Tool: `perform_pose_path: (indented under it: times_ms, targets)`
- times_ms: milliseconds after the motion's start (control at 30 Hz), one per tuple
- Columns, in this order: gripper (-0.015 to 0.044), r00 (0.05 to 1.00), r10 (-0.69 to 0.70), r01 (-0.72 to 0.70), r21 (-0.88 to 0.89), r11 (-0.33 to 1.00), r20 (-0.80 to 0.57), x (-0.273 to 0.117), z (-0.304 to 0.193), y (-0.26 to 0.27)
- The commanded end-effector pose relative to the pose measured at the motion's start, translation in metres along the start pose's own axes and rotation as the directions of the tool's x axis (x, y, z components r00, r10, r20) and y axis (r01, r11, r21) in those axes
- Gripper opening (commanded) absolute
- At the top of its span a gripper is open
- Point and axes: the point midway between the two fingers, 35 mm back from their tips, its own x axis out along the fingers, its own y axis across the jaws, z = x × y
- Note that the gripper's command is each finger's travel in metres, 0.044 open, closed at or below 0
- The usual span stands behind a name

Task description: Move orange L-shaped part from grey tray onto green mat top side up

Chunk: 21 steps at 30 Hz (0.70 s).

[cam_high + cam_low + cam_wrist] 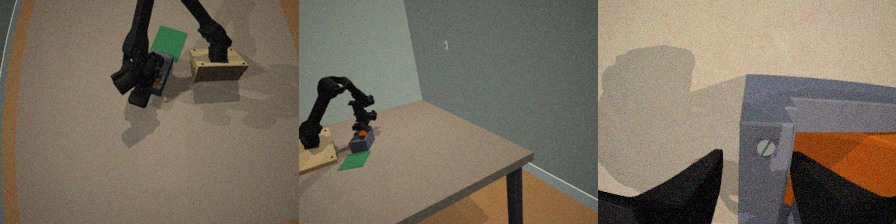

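The orange L-shaped part (156, 83) (363, 133) (858, 160) is in the grey tray (167, 69) (360, 146) (753, 185). In the exterior view its visible end stands up above the tray's rim, so it looks tipped. My gripper (362, 128) (756, 157) is partly open with nothing between its fingers. In the wrist view one fingertip is over the part's L-shaped end, just inside the tray wall, and the other is outside the tray. Whether the fingertip touches the part is hard to tell. The green mat (169, 39) (354, 161) lies flat beside the tray.
The wooden base block (221, 72) (316, 157) carries the arm and stands a short way from the tray and mat. A screw head (766, 148) is in the tray's corner rim. The arm hides part of the tray in the top view.
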Motion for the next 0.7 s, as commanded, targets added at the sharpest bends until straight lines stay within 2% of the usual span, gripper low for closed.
perform_pose_path:
  times_ms: [0,400,500,667]
  targets:
    - [0.018,1.0,0.0,0.0,0.001,1.0,-0.001,0.0,0.0,0.0]
    - [0.018,1.0,-0.009,0.009,-0.004,1.0,-0.005,-0.015,-0.001,0.011]
    - [0.018,1.0,-0.007,0.006,-0.005,1.0,-0.006,-0.04,0.001,0.011]
    - [0.018,1.0,-0.008,0.008,-0.005,1.0,-0.007,-0.104,-0.001,0.001]
